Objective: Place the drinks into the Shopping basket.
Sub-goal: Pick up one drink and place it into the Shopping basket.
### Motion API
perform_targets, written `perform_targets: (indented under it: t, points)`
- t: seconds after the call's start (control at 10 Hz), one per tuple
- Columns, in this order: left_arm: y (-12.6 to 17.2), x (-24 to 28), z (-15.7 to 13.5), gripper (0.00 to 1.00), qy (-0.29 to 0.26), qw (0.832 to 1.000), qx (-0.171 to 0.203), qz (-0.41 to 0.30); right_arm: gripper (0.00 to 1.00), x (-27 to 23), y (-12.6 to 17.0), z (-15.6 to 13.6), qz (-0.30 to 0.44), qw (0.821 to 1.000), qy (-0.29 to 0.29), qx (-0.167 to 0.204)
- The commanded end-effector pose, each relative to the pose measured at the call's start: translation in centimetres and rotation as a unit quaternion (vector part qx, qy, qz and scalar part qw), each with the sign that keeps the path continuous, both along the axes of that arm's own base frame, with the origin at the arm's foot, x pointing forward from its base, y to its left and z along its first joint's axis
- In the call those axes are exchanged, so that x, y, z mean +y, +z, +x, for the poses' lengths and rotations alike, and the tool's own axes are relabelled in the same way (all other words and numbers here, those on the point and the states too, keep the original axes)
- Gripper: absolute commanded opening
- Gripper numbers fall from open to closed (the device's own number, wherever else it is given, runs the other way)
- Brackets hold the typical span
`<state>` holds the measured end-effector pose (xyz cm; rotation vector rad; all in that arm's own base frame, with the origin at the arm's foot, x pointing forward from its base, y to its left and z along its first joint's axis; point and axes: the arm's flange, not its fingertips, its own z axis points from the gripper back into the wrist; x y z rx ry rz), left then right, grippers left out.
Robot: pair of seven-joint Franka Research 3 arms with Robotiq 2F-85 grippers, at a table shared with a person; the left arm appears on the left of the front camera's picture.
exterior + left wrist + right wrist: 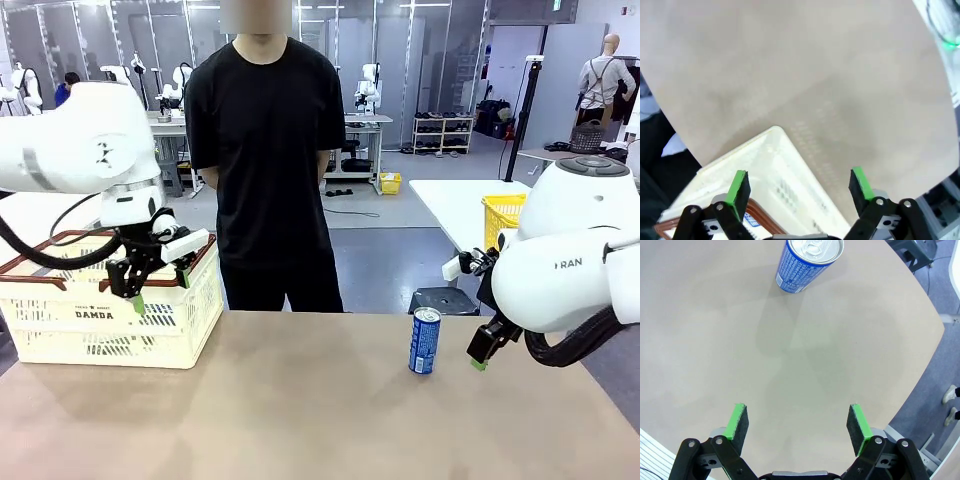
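One blue drink can point(425, 341) with white markings and a silver top stands upright on the tan table, right of centre. My right gripper point(482, 354) hangs open just to the right of it, low over the table. In the right wrist view the can point(807, 262) is well ahead of the open right gripper point(798, 422), with nothing between the fingers. The cream Shopping basket point(150, 330), marked "DAMDA", stands at the table's left. My left gripper point(161, 290) is open and empty above its right end. The left wrist view looks past the left gripper point(799, 186) onto a basket corner point(775, 165).
A person in black point(265, 130) stands at the far edge of the table, hands out of sight. A yellow mesh basket point(503, 215) sits on a white table behind. A dark stool point(444, 299) stands just beyond the table edge. Bare tabletop point(300, 420) lies between basket and can.
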<state>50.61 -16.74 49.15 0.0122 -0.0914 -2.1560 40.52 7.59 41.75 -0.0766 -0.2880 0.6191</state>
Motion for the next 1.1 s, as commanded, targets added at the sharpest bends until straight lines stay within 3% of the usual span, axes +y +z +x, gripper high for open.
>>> perform_targets:
  t: [0.0, 0.4, 0.6, 0.7, 0.9, 1.0]
  points:
    - [-1.9, 0.5, -3.1, 1.0, 0.071, 0.997, -0.031, -0.016, 0.99, -0.1, -0.1, -0.1, 0.0, 1.0, -0.002, 0.001]
    - [-4.9, 2.3, -4.2, 1.0, 0.181, 0.981, -0.005, -0.063, 0.99, -0.1, -0.1, -0.1, 0.0, 1.0, -0.002, 0.001]
    - [-4.9, 4.3, -2.3, 1.0, 0.221, 0.97, -0.025, -0.103, 0.99, -0.1, -0.1, -0.1, 0.0, 1.0, -0.002, 0.001]
    - [-5.1, 2.9, -3.8, 1.0, 0.183, 0.982, 0.008, -0.05, 0.99, -0.1, -0.1, -0.1, 0.0, 1.0, -0.002, 0.001]
    - [-5.1, 2.9, -3.8, 1.0, 0.183, 0.982, 0.008, -0.05, 0.99, 0.0, 0.0, 0.0, 0.0, 1.0, 0.0, 0.0]
    - [-5.1, 2.9, -3.8, 1.0, 0.183, 0.982, 0.008, -0.05, 0.99, 0.1, 0.3, 0.9, 0.02, 0.997, 0.068, -0.01]
